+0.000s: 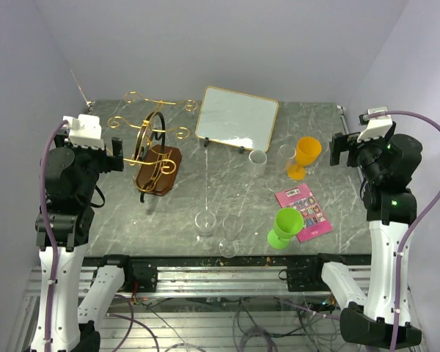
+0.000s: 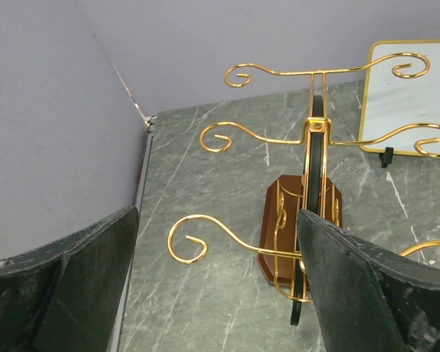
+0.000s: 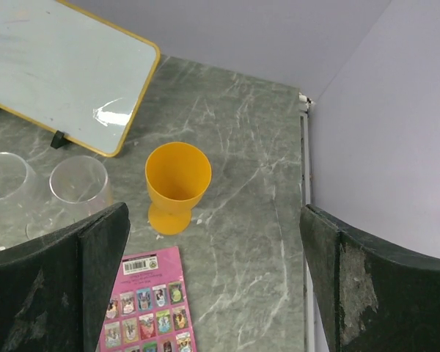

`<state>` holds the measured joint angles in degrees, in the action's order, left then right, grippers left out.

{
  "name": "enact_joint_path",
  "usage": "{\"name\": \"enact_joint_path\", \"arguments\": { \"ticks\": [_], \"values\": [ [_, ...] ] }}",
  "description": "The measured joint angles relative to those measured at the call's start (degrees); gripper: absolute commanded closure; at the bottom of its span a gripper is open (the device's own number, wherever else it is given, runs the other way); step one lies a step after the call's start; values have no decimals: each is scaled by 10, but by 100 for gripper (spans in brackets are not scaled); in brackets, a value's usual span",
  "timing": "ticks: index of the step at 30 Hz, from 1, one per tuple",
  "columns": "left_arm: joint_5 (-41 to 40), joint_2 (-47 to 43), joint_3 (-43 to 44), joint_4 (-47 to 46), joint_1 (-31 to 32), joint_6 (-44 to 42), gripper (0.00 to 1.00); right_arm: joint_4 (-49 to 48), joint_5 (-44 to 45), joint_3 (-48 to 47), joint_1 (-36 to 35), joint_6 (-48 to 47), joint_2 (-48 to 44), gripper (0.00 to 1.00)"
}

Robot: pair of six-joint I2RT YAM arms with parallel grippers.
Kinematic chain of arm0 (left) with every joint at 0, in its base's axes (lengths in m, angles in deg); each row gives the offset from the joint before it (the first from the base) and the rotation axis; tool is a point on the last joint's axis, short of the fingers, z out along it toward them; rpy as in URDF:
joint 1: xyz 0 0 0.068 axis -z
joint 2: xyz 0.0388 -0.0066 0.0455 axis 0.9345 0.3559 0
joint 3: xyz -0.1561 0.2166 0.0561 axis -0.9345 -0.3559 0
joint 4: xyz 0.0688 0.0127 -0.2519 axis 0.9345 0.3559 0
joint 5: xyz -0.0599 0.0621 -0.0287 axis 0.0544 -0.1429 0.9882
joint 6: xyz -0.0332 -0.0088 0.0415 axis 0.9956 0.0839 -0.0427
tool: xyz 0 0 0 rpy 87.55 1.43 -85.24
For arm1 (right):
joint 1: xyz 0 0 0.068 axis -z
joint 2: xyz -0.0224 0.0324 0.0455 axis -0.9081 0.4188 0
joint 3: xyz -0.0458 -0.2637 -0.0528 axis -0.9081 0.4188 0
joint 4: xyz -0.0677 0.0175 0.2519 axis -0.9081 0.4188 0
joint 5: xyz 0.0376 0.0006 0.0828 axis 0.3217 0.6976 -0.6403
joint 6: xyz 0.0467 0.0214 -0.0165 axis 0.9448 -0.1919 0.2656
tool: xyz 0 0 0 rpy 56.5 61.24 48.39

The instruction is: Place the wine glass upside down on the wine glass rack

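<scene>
The wine glass rack (image 1: 152,144) is a gold wire stand with scrolled arms on a dark-brown wooden base (image 1: 158,170), at the back left. It fills the left wrist view (image 2: 310,132), and nothing hangs on it. Two clear wine glasses (image 1: 205,226) (image 1: 232,230) stand upright near the front edge. Two more clear glasses (image 1: 257,160) (image 1: 286,157) stand right of centre and also show in the right wrist view (image 3: 77,187). My left gripper (image 1: 116,155) (image 2: 216,220) is open and empty, left of the rack. My right gripper (image 1: 342,150) (image 3: 213,220) is open and empty, above the table's right side.
A gold-framed white board (image 1: 237,117) leans at the back centre. An orange cup (image 1: 306,155) (image 3: 177,183), a green cup (image 1: 286,226) and a pink booklet (image 1: 305,211) (image 3: 150,304) lie on the right. Walls close in on the left, back and right.
</scene>
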<state>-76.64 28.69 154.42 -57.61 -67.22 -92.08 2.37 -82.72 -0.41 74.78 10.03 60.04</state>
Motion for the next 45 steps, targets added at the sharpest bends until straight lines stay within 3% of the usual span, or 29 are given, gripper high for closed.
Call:
{"name": "enact_joint_path", "arguments": {
  "ticks": [20, 35, 41, 45],
  "values": [
    [25, 10, 29, 1, -4, -10, 1, 25, -13, -47, 3, -29, 18, 0],
    [144, 78, 60, 43, -5, -25, 1, 133, -165, -99, 4, -131, 92, 5],
    [169, 107, 60, 58, -5, -25, 1, 153, -192, -98, -6, -133, 134, 14],
    [177, 116, 60, 60, -5, -25, 1, 139, -152, -95, -58, -102, 174, 21]
  ]
}}
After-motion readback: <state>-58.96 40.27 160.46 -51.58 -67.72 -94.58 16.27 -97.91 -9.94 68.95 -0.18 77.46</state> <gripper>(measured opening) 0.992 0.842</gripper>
